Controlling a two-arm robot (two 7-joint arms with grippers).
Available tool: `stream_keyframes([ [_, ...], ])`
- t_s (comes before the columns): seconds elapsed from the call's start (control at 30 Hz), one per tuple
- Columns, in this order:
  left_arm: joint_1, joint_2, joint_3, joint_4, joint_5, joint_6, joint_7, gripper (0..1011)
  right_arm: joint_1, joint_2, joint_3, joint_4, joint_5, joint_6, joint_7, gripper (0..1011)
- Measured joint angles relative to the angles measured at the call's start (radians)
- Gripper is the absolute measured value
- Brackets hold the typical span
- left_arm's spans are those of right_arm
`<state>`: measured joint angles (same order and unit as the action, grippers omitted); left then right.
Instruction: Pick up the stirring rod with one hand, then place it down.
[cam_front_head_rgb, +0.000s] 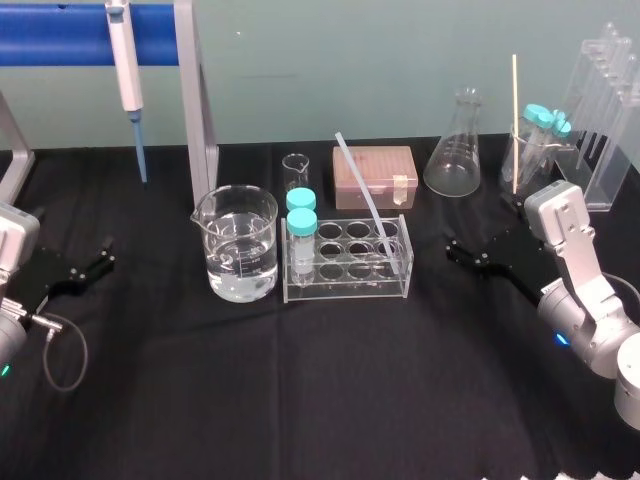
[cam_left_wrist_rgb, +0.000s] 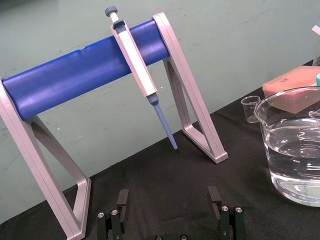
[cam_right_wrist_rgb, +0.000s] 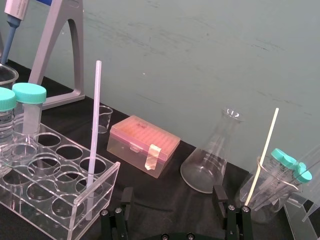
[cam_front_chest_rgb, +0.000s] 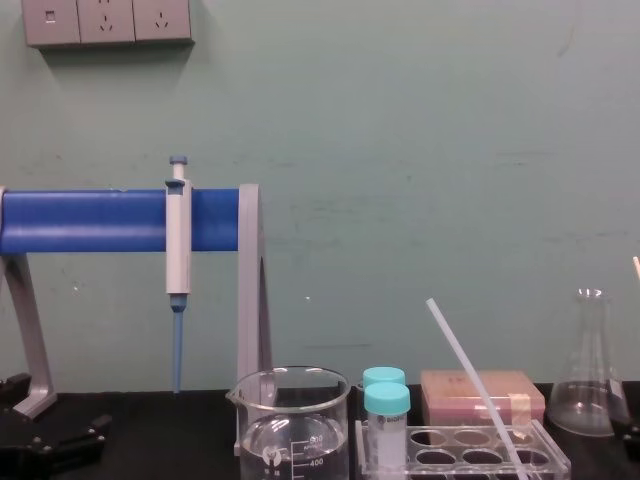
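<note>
Abutting teal wall (cam_front_head_rgb: 400, 70), possibly cloth-draped table (cam_front_head_rgb: 320, 400).

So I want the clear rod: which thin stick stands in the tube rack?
The translucent whitish rod, leaning in the rack's right-end hole; the opaque cream stick stands in a small beaker by the flask.

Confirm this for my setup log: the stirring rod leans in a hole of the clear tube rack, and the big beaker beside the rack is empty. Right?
Not quite. The beaker is not empty: the head view shows clear liquid in it. The rest holds: the stirring rod leans in a hole of the clear tube rack, and the beaker stands beside that rack.
</note>
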<state>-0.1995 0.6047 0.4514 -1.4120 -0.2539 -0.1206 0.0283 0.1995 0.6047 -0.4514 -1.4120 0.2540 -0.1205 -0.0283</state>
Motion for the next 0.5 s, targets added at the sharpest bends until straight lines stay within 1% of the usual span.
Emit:
stream_keyframes([
  [0.5,0.000,0.000,0.000,0.000,0.000,0.000,0.000,1000,0.000,0.000,0.000,0.000,0.000,0.000,0.000,1000],
])
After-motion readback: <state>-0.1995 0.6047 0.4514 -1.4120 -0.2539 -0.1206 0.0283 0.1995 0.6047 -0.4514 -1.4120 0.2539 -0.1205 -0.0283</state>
